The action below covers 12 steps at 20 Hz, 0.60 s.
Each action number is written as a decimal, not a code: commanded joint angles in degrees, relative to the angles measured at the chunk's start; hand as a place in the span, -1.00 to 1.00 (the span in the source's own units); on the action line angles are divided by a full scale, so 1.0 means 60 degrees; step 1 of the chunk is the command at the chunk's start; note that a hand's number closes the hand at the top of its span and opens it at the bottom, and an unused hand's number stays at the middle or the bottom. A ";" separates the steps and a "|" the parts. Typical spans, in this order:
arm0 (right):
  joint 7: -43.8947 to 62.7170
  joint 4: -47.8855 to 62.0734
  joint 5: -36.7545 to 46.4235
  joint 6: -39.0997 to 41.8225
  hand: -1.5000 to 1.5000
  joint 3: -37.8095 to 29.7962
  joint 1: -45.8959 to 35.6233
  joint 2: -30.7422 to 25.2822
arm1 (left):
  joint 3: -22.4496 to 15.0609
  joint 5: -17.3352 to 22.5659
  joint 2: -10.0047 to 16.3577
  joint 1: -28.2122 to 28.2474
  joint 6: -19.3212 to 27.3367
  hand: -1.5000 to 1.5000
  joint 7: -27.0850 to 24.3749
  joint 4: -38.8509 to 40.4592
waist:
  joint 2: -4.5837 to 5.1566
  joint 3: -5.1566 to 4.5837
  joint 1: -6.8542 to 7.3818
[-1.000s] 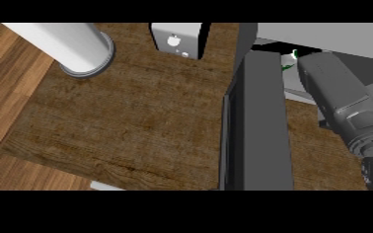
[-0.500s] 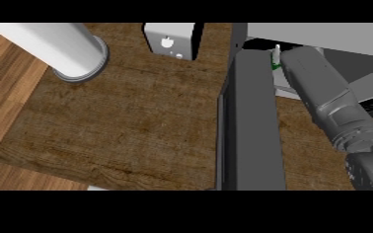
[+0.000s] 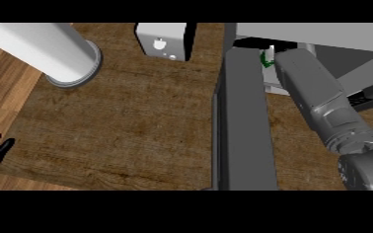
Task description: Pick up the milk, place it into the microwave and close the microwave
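While right forearm [image 3: 320, 103] extends to milk [image 3: 270, 54] at 1 o'clock, right hand hidden, grip state cannot tell. Risk: carton tips at microwave [image 3: 306, 29] mouth; forearm snags open door [image 3: 244, 128].

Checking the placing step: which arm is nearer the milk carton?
Right. The right forearm ends beside the milk carton at the microwave opening; the left hand shows only as a dark tip at the view's left edge, far across the counter.
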 commanded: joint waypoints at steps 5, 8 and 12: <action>-0.0344 -0.0094 -0.0149 0.0667 -1.00 -0.0170 0.0349 -0.0248 | -0.0557 -0.0933 -0.0564 -0.0018 -0.0190 -1.00 -0.0325 0.0156 | -0.0286 -0.0035 -0.0384; -0.0911 -0.0110 -0.0375 0.1505 -1.00 -0.0375 0.1048 -0.0381 | -0.0999 -0.0922 -0.0860 0.0420 -0.0614 -1.00 -0.0494 -0.0117 | -0.0407 -0.0029 -0.0550; -0.1340 -0.0171 -0.0726 0.3048 -1.00 -0.0651 0.1347 -0.0288 | -0.1561 -0.1682 -0.1135 0.0294 -0.1068 -1.00 -0.0824 0.0460 | -0.0487 -0.0036 -0.0782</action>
